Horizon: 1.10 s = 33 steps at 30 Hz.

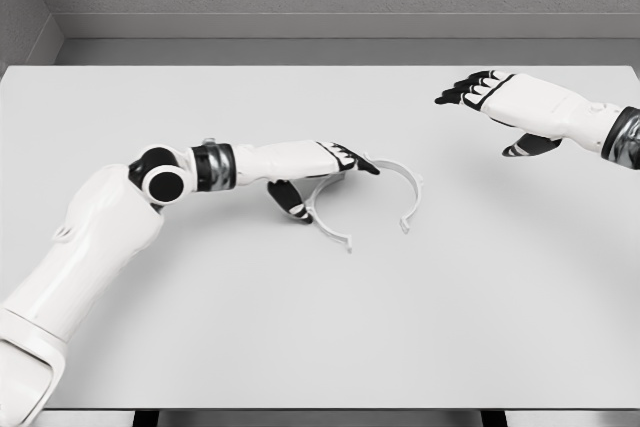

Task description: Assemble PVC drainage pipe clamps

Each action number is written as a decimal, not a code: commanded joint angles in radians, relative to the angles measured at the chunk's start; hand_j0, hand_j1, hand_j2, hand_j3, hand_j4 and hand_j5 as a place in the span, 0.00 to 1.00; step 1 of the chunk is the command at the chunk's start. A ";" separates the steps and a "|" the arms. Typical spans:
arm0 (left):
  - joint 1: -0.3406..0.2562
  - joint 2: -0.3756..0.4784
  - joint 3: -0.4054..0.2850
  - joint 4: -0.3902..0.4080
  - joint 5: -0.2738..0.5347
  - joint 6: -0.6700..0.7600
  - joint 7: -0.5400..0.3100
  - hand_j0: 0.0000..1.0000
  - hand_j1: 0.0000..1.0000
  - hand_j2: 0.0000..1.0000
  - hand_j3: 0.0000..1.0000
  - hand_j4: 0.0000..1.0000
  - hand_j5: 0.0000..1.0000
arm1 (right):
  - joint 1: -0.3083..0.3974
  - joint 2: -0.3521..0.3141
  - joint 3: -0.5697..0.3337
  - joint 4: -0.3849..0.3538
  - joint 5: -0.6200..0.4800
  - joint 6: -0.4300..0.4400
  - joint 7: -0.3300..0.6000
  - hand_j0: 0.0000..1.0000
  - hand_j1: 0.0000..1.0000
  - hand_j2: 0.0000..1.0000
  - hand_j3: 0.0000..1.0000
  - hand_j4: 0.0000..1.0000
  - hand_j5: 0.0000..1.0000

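Two white half-ring clamp pieces lie on the white table (300,327) near its middle. The left half (322,219) curves down toward the front; the right half (408,185) arcs beside it, with gaps between their ends. My left hand (325,175) reaches over the left half, fingers stretched across its top edge and the thumb below by its outer side; whether it grips the piece I cannot tell. My right hand (490,107) hovers above the table at the far right, fingers spread, holding nothing, well apart from the clamp.
Grey walls rise behind the table's far edge (320,67). The table's front edge runs along the bottom of the view.
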 commanded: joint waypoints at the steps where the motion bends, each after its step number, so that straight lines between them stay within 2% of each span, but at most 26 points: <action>1: 0.000 -0.010 0.000 0.000 0.008 0.003 0.000 1.00 1.00 1.00 1.00 1.00 1.00 | 0.000 -0.001 0.000 0.000 -0.006 0.003 -0.001 1.00 1.00 1.00 1.00 1.00 1.00; 33: -0.006 -0.048 -0.008 0.001 0.006 0.003 0.000 1.00 1.00 1.00 1.00 1.00 1.00 | 0.002 -0.001 0.000 0.000 -0.005 0.003 -0.001 1.00 1.00 1.00 1.00 1.00 1.00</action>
